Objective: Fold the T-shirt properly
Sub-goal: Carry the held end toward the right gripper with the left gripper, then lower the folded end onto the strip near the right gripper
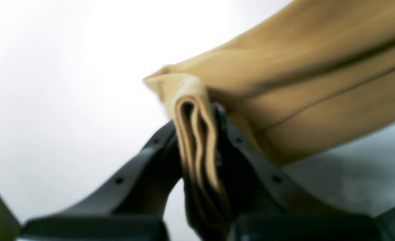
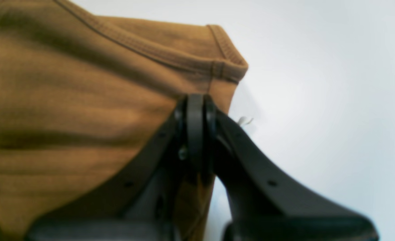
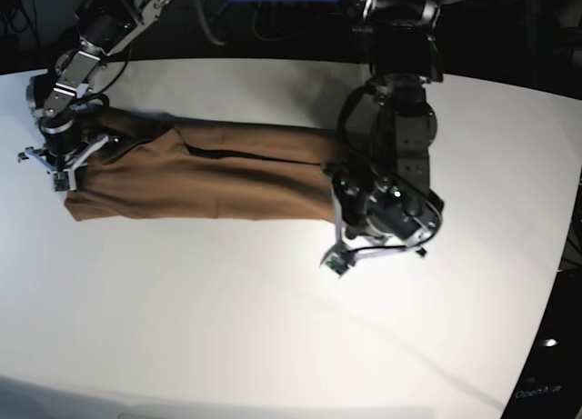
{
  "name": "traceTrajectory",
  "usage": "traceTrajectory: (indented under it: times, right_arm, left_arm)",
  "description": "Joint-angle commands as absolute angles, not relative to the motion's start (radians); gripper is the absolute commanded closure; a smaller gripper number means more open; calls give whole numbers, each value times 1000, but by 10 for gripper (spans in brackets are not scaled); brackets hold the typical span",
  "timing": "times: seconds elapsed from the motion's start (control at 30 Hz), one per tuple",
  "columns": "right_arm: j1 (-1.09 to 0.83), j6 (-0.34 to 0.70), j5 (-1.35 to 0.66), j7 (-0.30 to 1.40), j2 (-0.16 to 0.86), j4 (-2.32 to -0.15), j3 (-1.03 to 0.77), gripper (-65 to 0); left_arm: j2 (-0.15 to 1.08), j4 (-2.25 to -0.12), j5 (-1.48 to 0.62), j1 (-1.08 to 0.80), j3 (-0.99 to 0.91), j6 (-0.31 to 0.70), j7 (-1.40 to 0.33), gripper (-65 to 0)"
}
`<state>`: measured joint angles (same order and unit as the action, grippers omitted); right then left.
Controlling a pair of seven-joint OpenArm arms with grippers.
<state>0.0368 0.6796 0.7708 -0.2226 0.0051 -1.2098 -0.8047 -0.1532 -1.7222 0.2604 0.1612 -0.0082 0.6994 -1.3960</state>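
Tan-brown T-shirt [image 3: 200, 178] lies stretched into a long narrow band on the white table [image 3: 273, 337], long axis running 9 to 3 o'clock across the base view, tilted slightly so the 9 o'clock end sits higher. Lengthwise fold line visible along the upper half. Right gripper [image 2: 195, 110] clenched on a hemmed corner at the 9 o'clock end; stitched hem shows just above the jaws. Left gripper [image 1: 197, 134] clamped on a bunch of several folded layers at the 3 o'clock end, cloth trailing away toward 2 o'clock in the wrist view.
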Motion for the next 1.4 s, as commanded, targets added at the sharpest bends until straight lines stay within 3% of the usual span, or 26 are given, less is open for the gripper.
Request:
traceTrajectory:
  times: [0.0, 0.17, 0.37, 0.67, 0.97, 1.37]
  right_arm:
    - [15, 698, 829, -134, 7, -1205, -808, -3]
    - [13, 698, 829, -140, 7, -1207, -806, -3]
    - [13, 698, 829, -142, 7, -1207, -806, -3]
    - [13, 698, 829, -142, 7, -1207, -805, -3]
    - [13, 698, 829, -143, 8, -1207, -805, -3]
    - [12, 698, 829, -143, 8, -1207, -805, -3]
  left_arm:
    - [-157, -1753, 262, 170, 2, 698, -1386, -22]
    - [-157, -1750, 231, 156, 53, 610, -1374, -22]
    - [-157, -1755, -15, 133, 12, 338, -1366, -22]
    - [-157, -1741, -344, 131, -91, 48, -1276, -22]
    - [-157, -1616, -375, 133, -28, -51, -1211, -22]
    - [-125, -1596, -375, 182, 160, -418, -1216, -22]
